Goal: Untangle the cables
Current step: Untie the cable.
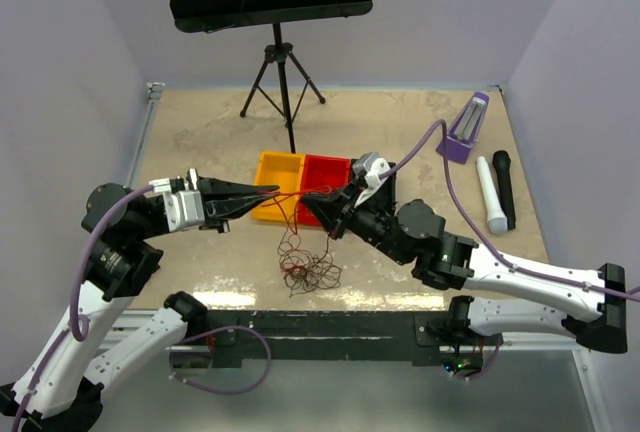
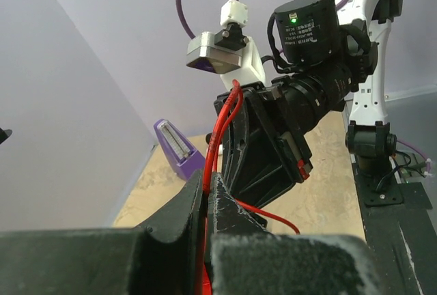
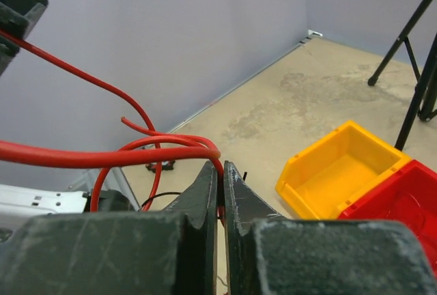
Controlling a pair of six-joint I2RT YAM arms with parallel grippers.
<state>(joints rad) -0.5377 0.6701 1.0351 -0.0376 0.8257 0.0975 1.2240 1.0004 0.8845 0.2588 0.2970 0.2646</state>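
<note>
While the left hand (image 1: pixel 270 190) and right hand (image 1: pixel 306 200) each clench a red strand (image 3: pixel 102 155) close together, the cables (image 1: pixel 308 267) dangle to the counter (image 1: pixel 200 142), apparently so loops separate.

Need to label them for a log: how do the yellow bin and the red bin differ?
The yellow bin lies left of the red bin in the top view. The yellow bin's inside looks bare; the red bin's is partly hidden. The left gripper overlaps the yellow bin's left edge there, the right gripper the red bin's near edge. Both are open-topped, same shape, side by side.
</note>
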